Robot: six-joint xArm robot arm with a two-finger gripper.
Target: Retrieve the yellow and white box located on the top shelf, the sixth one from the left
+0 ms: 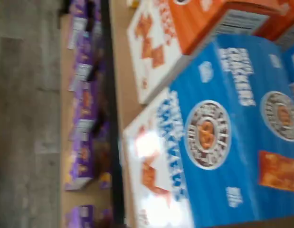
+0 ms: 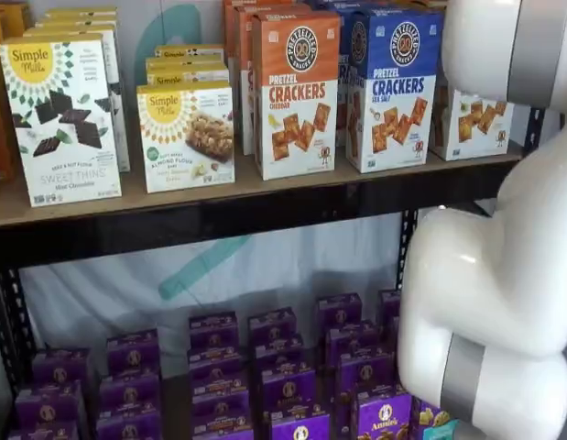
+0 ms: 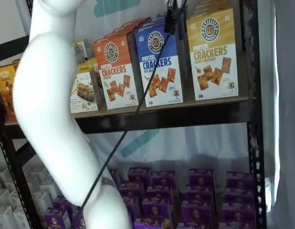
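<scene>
A shelf view shows the yellow and white box [image 3: 213,55] upright at the right end of the top shelf [image 3: 185,114], its long axis vertical, just beside the blue-topped crackers carton [image 3: 159,62]. The gripper [image 3: 172,16] hangs at the view's top edge in front of that blue carton, its black fingers seemingly spread wide. The target lies just sideways of it, toward the shelf's right upright.

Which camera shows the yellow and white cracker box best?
A shelf view shows the yellow and white box whole, front-on, unobstructed. The other shelf view shows only its white lower part behind the arm. The wrist view shows the orange and blue cartons and purple boxes below.
</scene>
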